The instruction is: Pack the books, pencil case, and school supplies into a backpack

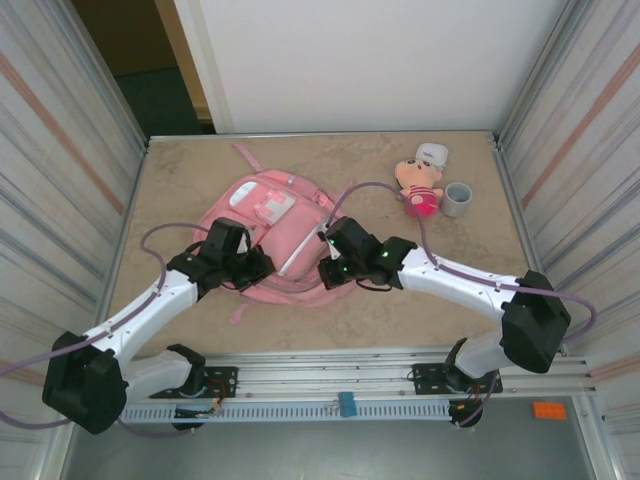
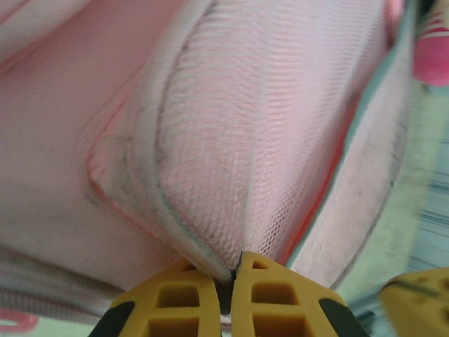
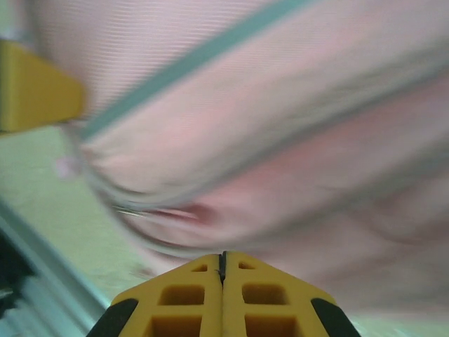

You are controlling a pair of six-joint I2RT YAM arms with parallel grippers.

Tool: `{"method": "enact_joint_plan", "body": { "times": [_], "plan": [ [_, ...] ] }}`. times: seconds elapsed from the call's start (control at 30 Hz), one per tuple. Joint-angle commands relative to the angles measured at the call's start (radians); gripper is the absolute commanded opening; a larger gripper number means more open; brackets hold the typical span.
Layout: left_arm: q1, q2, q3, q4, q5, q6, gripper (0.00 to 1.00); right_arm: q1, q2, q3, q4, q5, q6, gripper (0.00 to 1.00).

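The pink backpack (image 1: 300, 225) lies flat in the middle of the table, its pale front pockets facing up. My left gripper (image 1: 262, 268) is at its near left edge, shut on a piped seam of pink mesh (image 2: 235, 263); the backpack (image 2: 245, 140) rises close in front of it. My right gripper (image 1: 328, 272) is at the near right edge, its jaws shut flush (image 3: 223, 256) with the tips against blurred backpack (image 3: 295, 140) fabric. Whether it pinches any fabric I cannot tell. The books, the pencil case and the school supplies are out of view.
A pink plush doll (image 1: 420, 187), a grey cup (image 1: 457, 199) and a small white object (image 1: 433, 153) stand at the back right. Corrugated walls close in both sides. A metal rail (image 1: 340, 375) runs along the near edge.
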Motion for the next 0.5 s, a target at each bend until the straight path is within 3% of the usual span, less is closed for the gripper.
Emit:
{"method": "enact_joint_plan", "body": {
  "times": [0.0, 0.17, 0.3, 0.47],
  "plan": [
    [0.037, -0.024, 0.016, -0.124, -0.086, 0.141, 0.00, -0.019, -0.016, 0.031, -0.161, 0.086, -0.070, 0.00],
    [0.080, -0.025, 0.036, -0.138, -0.040, 0.194, 0.00, -0.029, -0.029, 0.035, -0.150, 0.034, -0.121, 0.01],
    [0.084, -0.026, 0.012, -0.066, 0.053, 0.110, 0.00, 0.073, -0.052, 0.004, -0.011, -0.015, -0.142, 0.30],
    [0.083, -0.054, -0.036, 0.033, 0.153, -0.069, 0.00, 0.160, 0.018, 0.040, 0.079, -0.004, -0.181, 0.39]
  ]
}}
